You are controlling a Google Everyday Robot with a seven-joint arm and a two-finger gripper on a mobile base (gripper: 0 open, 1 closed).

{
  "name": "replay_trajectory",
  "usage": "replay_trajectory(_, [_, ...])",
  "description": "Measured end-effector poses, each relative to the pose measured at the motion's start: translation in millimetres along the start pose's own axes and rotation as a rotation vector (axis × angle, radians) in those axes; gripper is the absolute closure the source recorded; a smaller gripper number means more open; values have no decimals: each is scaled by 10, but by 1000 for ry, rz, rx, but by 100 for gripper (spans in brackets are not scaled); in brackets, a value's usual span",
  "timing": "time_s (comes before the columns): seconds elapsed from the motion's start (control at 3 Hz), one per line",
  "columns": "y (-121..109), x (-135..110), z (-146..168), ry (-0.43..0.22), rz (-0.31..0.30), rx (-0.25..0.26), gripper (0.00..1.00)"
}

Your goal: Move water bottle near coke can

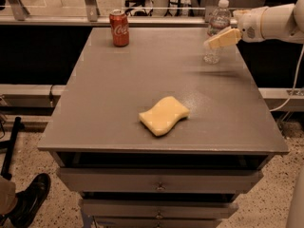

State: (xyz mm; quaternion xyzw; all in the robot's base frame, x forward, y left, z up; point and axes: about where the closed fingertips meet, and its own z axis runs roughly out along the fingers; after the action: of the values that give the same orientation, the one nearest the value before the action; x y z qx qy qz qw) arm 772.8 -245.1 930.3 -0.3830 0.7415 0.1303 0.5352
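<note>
The water bottle (pixel 216 23), clear with a white cap, stands upright at the far right of the grey table (pixel 118 103). My gripper (pixel 222 38) reaches in from the right on a white arm (pixel 273 22) and sits at the bottle's mid-height, overlapping it in the camera view. The bottle's base rests on the table. The coke can (pixel 119 28), red with white script, stands upright at the far left of the table, well apart from the bottle.
A yellow sponge (pixel 164 115) lies near the table's middle front. Drawers (pixel 159 184) sit under the tabletop. A rail and glass partition (pixel 156 13) run behind the table. A shoe (pixel 29 198) shows at the bottom left on the floor.
</note>
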Motion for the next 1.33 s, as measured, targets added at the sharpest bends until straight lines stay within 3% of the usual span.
replay_trajectory(0.67, [118,-61,199,4,60,-52,49])
replay_trajectory(1.0, [177,-253,142,-27,43,-60,72])
replay_trajectory(1.33, [216,-544,-42,-61,20,-34,99])
